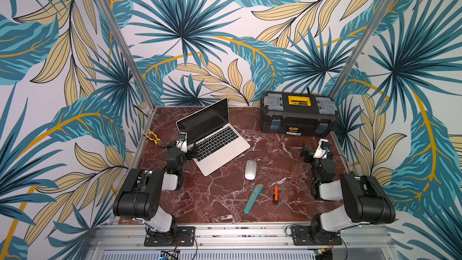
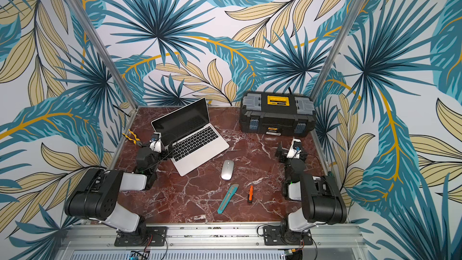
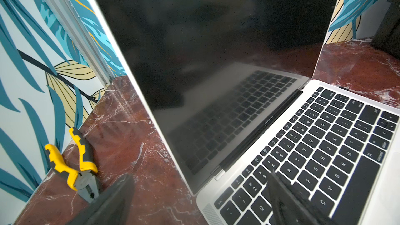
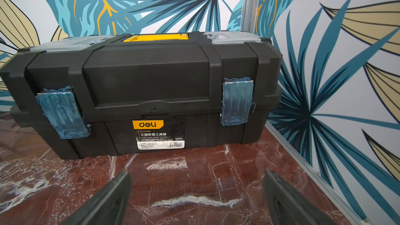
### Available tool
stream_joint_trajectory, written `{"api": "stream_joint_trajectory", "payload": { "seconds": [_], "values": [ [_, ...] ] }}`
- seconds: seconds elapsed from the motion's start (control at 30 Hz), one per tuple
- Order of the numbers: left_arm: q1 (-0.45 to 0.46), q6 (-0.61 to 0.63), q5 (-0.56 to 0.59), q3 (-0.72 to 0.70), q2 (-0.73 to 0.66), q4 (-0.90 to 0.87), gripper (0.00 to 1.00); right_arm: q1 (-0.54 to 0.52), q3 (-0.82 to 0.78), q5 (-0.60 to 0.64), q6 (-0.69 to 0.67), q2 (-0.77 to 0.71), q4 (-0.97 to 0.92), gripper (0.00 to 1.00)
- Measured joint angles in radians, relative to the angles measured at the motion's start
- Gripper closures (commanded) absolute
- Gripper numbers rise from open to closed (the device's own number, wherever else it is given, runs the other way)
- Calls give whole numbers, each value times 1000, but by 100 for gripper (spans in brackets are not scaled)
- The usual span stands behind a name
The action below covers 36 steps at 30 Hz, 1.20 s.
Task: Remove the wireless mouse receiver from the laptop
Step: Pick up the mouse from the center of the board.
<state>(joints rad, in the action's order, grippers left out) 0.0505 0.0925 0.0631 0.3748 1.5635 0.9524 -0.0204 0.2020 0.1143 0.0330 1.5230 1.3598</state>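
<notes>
**Both grippers spread wide, laptop corner between my left fingers**

On one red marble table (image 1: 220, 211) I count one toolbox (image 1: 297, 113), one laptop (image 1: 220, 146), one mouse (image 1: 250, 170), one teal knife (image 1: 253, 198), one pair of yellow-and-black pliers (image 1: 153, 138) and one orange screwdriver (image 1: 275, 192). My two arms reach in from the near rail.

The toolbox stands shut at the back, on my right side. Its front label (image 4: 147, 124) reads "deli", and under that "THREE LAYER FOLDING TOOLBOX" below a line of Chinese characters. The finer print there is too small to read. On the laptop's black keys I can read "esc" and "command". The tiny lettering under its dark screen is too blurred to be sure of.

The laptop lies open at the back, on my left side, turned at an angle, with the mouse near its front corner. My left gripper (image 3: 200, 177) is wide open and holds nothing. It sits at the laptop's hinge corner by the esc key. One finger (image 3: 116, 200) is outside the laptop's edge, over bare table just beside the pliers. The other (image 3: 287, 200) is over the keyboard. I cannot tell whether either touches the laptop. I cannot pick out the receiver with any certainty.

My right gripper (image 4: 197, 173) is also spread wide and empty. It is above bare table, facing the toolbox and well apart from the laptop.
</notes>
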Motion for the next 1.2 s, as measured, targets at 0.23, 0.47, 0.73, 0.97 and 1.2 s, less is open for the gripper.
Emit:
{"api": "stream_joint_trajectory", "payload": {
  "seconds": [0.23, 0.47, 0.73, 0.97, 1.2],
  "values": [
    [0, 0, 0, 0, 0, 0, 0, 0, 0, 0, 0, 0, 0, 1],
    [5, -20, 66, -38, -19, 40, 0, 0, 0, -4, 0, 0, 0, 1],
    [19, -104, 250, -92, -401, -113, 0, -3, 137, -23, -2, -166, -280, 1],
    [2, -477, 242, 80, -544, -513, 0, -95, 351, -98, 122, -336, -684, 10],
    [0, -609, 92, 153, -580, -938, 0, -331, 536, -177, 231, -302, -1011, 12]
  ]
}}
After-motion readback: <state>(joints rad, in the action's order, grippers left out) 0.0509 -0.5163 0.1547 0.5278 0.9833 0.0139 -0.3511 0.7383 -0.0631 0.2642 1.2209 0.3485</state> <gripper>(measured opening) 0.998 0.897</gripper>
